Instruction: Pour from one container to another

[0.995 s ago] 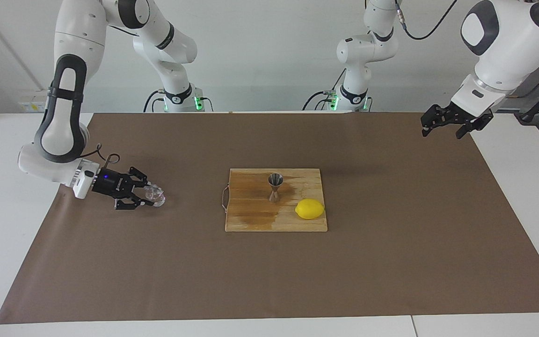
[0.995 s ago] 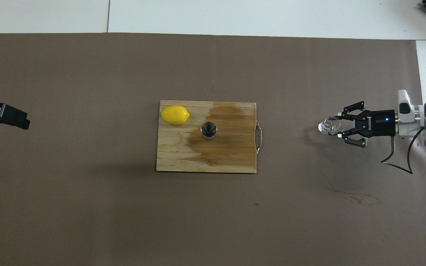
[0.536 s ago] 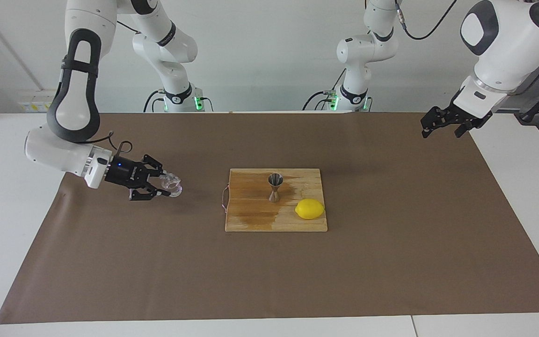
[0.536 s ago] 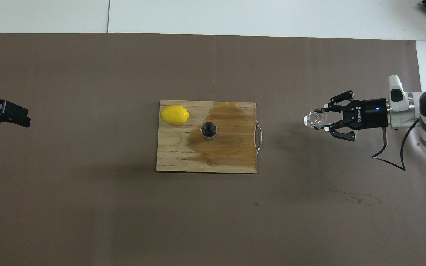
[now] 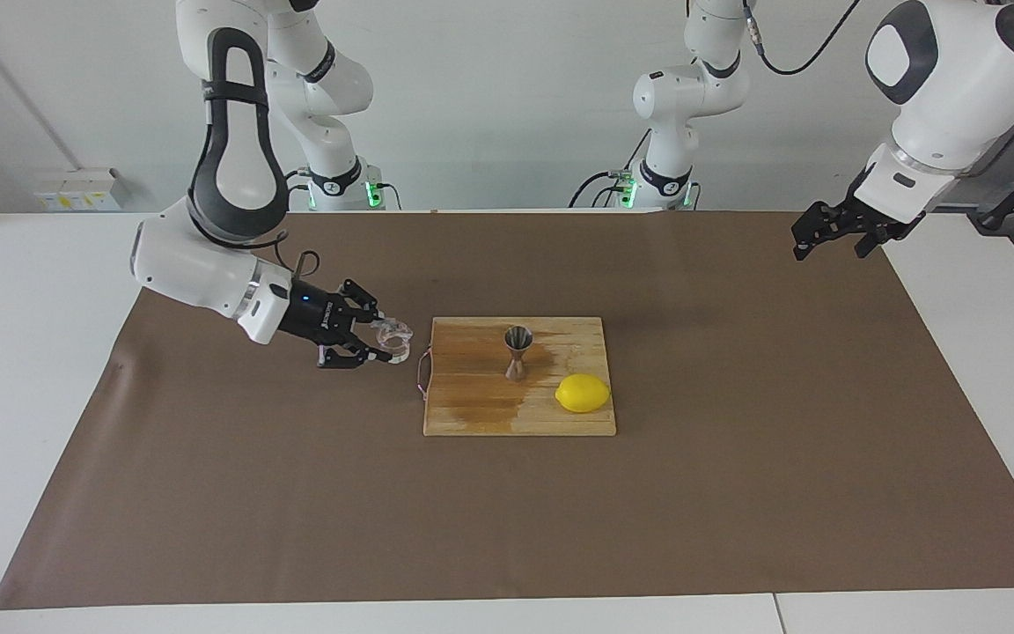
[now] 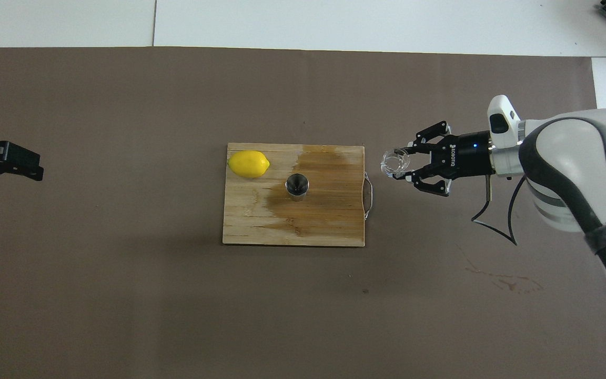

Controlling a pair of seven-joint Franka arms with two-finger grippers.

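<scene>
My right gripper (image 5: 386, 341) (image 6: 401, 163) is shut on the small clear glass cup (image 5: 393, 337) (image 6: 394, 162), held upright in the air over the brown mat, just off the cutting board's handle end. The steel hourglass jigger (image 5: 518, 351) (image 6: 297, 186) stands upright in the middle of the wooden cutting board (image 5: 481, 414) (image 6: 261, 221), on a dark wet patch. My left gripper (image 5: 837, 236) (image 6: 19, 164) hangs open over the mat's edge at the left arm's end, where that arm waits.
A yellow lemon (image 5: 583, 393) (image 6: 249, 163) lies on the board's corner, beside the jigger and farther from the robots. A wire handle (image 5: 422, 377) (image 6: 369, 195) sticks out of the board toward the right arm. The brown mat (image 5: 296, 493) carries a faint stain (image 6: 503, 281).
The right arm has carried the glass cup across the mat toward the cutting board and lifted it slightly. The left gripper has barely shifted.
</scene>
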